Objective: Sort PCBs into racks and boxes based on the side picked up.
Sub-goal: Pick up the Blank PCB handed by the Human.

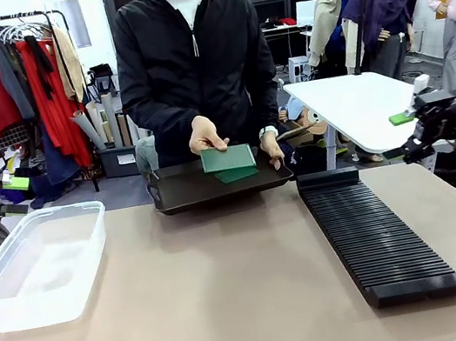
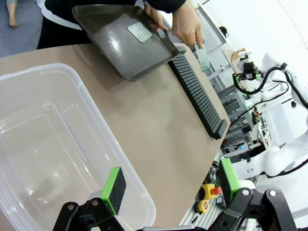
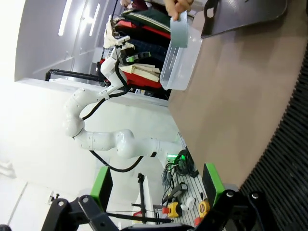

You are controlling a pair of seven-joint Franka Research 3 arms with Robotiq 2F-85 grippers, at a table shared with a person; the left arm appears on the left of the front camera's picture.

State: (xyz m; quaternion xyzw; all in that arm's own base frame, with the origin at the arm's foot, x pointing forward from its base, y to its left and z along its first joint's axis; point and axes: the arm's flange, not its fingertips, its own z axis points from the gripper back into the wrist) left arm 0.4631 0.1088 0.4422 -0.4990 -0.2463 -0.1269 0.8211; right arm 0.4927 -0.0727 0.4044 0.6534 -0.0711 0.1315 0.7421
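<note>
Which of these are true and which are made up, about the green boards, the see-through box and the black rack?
1. The clear box has nothing in it. True.
2. The person's hand holds a green board. True.
3. The black rack is full of boards. False: its slots look empty.
4. The robot's left fingers squeeze a board. False: they stand open, holding nothing.

person's hand [image 1: 204, 135] holding green pcb [image 1: 228, 158] over dark tray [image 1: 181, 195], clear box [image 1: 37, 266] left, black rack [image 1: 377, 237] right
</note>
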